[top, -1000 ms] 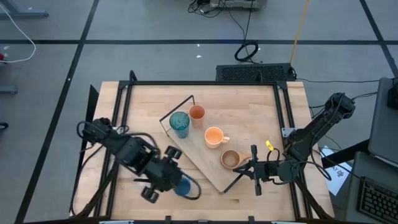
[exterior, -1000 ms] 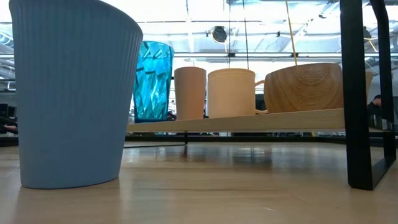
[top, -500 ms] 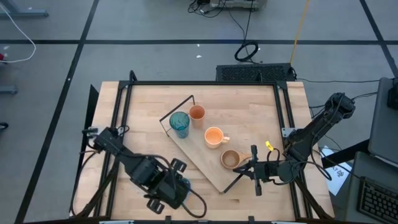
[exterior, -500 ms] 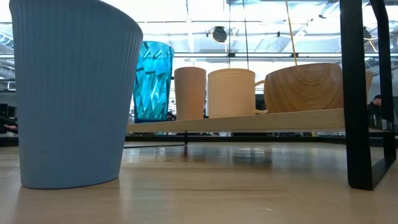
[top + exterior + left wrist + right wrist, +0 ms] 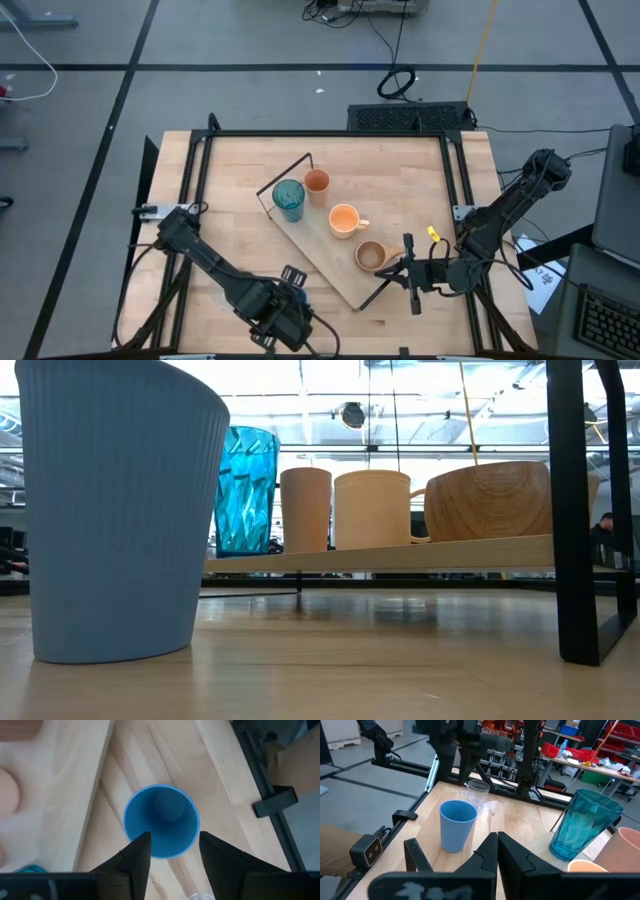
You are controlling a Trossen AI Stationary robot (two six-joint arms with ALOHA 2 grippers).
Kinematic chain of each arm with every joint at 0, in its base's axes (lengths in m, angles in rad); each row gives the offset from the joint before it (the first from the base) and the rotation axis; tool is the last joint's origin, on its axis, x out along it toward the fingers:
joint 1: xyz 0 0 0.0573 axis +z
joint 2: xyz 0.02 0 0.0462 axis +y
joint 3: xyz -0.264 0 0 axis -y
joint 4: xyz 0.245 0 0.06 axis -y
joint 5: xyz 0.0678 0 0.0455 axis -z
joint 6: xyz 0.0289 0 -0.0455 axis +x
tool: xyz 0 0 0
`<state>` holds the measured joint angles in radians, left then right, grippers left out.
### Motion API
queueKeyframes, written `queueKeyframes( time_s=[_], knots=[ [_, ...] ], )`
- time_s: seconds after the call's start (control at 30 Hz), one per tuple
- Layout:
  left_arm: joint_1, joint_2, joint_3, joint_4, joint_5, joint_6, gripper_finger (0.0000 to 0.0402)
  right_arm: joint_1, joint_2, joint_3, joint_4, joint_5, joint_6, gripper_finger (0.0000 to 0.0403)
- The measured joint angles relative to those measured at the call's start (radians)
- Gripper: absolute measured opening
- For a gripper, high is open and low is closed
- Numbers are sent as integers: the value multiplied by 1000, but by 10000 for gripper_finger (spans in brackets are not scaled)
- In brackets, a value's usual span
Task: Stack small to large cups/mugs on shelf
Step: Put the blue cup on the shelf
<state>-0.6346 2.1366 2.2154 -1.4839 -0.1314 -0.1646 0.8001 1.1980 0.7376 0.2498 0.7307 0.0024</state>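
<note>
Nearest the table's front edge, the short blue cup point(image 5: 120, 510) stands upright on the bare table point(image 5: 400, 170), exactly where it stood a second ago. What has moved is the left gripper point(image 5: 285, 318): its arm has swung in from the side toward that front edge and now hangs right over the cup, hiding it from above. Its wrist camera looks straight down into the blue mouth point(image 5: 161, 827), jaws partly open, one finger point(image 5: 134, 860) at each side of the rim, and no finger shows along the cup's wall from table height, so nothing is gripped yet. That reads as lining up a top-down pick, still to come. The tiny clear glass point(image 5: 479, 787) waits just beside the blue cup, also off the board. Farther in, the shelf point(image 5: 320, 250) lies diagonally and carries four: the tan handled mug point(image 5: 371, 256) at its near end, then the orange handled mug point(image 5: 344, 219), the small orange cup point(image 5: 317, 181) and the tall teal tumbler point(image 5: 289, 199) at the far end. The right gripper point(image 5: 410, 272) rests by the near end, jaws pressed together on nothing. So two of six remain.
</note>
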Motion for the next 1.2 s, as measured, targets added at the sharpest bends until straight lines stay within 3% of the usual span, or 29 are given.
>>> queueKeyframes(
  time_s=[0.6,1.1,1.2],
  knots=[
    [-23,-4,-236,197,51,-97,170,40,0,0,-37,-2,65,0],
    [-27,-5,-298,259,26,-93,170,40,0,0,-37,-2,64,0],
    [-27,-5,-311,262,26,-82,155,40,0,0,-37,-2,63,0]
  ],
)
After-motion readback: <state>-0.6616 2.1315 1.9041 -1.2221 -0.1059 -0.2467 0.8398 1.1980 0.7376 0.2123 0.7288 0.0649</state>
